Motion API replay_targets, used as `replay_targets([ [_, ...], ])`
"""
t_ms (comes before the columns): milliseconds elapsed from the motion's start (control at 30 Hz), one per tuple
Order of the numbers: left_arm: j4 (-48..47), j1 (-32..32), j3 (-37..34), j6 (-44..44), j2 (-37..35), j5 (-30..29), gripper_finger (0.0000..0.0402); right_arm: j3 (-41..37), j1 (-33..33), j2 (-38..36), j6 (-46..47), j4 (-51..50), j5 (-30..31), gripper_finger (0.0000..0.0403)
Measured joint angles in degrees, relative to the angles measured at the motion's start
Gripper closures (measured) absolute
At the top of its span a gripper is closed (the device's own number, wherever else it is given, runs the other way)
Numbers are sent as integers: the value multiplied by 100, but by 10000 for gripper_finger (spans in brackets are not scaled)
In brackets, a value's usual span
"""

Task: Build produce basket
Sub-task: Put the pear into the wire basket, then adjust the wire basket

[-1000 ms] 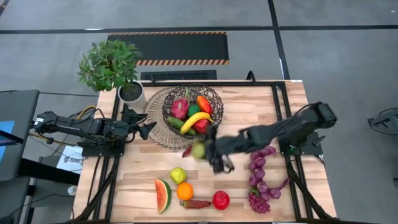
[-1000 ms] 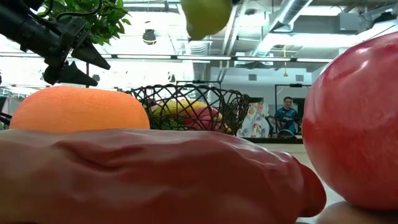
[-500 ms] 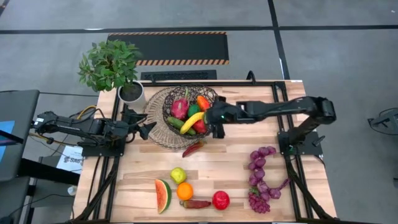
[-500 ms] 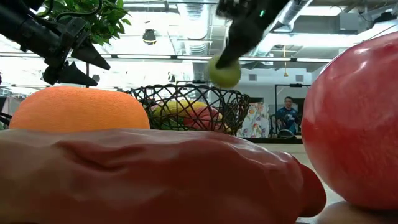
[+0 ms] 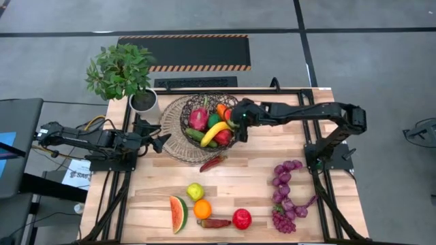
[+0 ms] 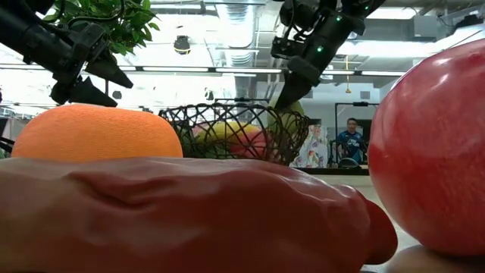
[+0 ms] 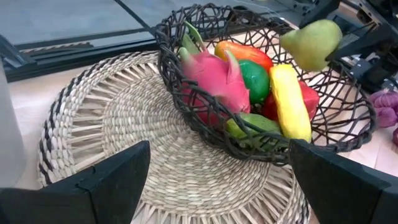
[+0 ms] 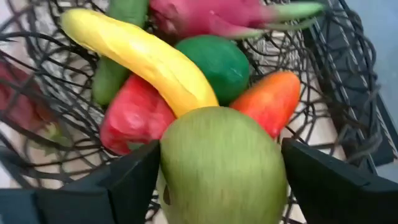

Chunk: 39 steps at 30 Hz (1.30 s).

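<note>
My right gripper (image 5: 236,122) is opening around a green pear (image 7: 310,43) over the right rim of the dark wire basket (image 5: 189,109). The basket stands on a pale woven mat (image 5: 172,139) and holds a pink dragon fruit (image 5: 197,118), a banana (image 5: 214,129), peppers and a cucumber (image 5: 192,134). My left gripper (image 5: 162,141) is open and empty, just left of the mat. On the near table lie a watermelon slice (image 5: 178,213), an orange (image 5: 202,209), a red apple (image 5: 242,218) and purple grapes (image 5: 286,194). My right gripper is letting go of the pear's wide body (image 8: 186,155) between its two fingers, one on each side. The fingers come from the table's right, slanting down. The pear is lifted clear, just above the fruit in the basket.
A potted plant (image 5: 121,70) in a white pot (image 5: 144,102) stands at the far left corner. A small red pepper (image 5: 211,162) lies just near of the mat. A green apple (image 5: 195,191) and a long red pepper (image 5: 215,222) lie by the orange.
My right gripper has carried the pear from above the middle of the table toward the far edge and slightly right, and has come down over the basket's right rim. It is now letting go of the pear.
</note>
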Motion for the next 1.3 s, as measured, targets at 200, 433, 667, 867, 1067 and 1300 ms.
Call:
replay_targets([
  [200, 14, 0, 0, 0, 0, 2, 34, 2, 27, 0, -46, 53, -6, 17],
  [433, 17, 0, 0, -4, 2, 1, 34, 391, 263, -207, 19, -225, -5, 12],
  [667, 8, 0, 0, -26, 0, -27, 34, 863, 727, -880, 314, -1284, 530, 17],
  [867, -12, 0, 0, -130, 2, -27, 34, 866, 809, -1423, 1718, -3433, 2431, 17],
  [1067, -50, 0, 2, -164, 0, -80, 34, 707, 602, -1359, 3536, -4647, 2652, 18],
  [1300, -657, 0, 2, -681, 2, -129, 34, -9, 463, -848, 3865, -4021, 2656, 19],
])
